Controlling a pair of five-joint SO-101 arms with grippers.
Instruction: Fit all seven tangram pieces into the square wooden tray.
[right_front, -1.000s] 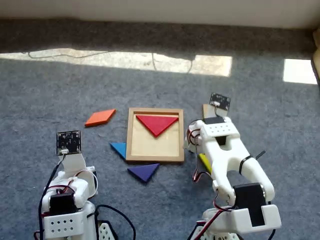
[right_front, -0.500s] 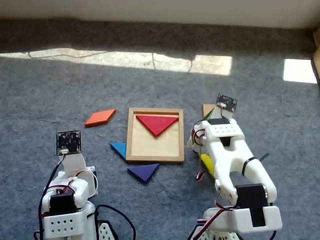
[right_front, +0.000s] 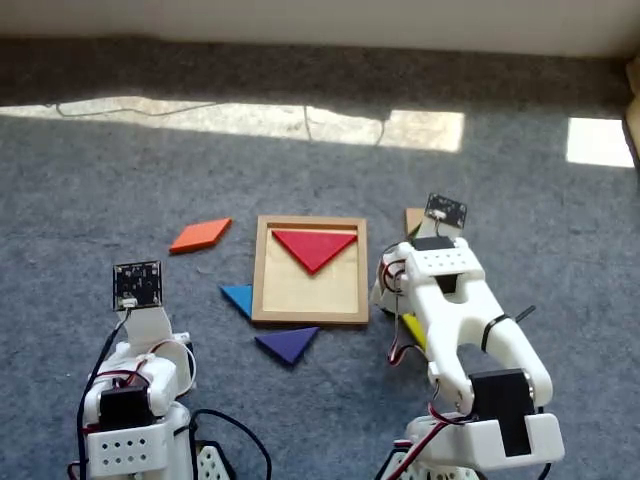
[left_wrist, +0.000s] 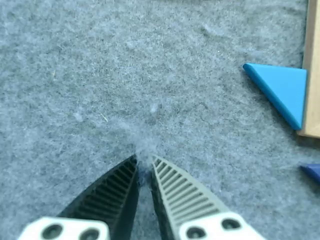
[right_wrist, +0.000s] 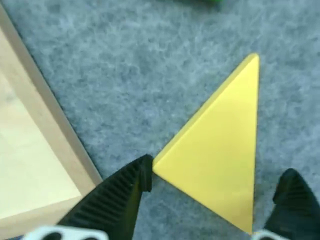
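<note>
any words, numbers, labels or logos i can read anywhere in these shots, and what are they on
No text can be read in any view.
The wooden tray, red triangle, yellow triangle, blue triangle, orange piece and purple triangle are plain, with no print.
The dark board on the left arm and the dark board on the right arm carry pale specks that are too small to read.

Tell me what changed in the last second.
The right arm swung slightly away from the tray, then eased back a touch; its jaws stand open either side of the yellow triangle. Nothing grasped or let go. Left arm, red triangle, orange piece, blue triangle, purple triangle stayed put.
</note>
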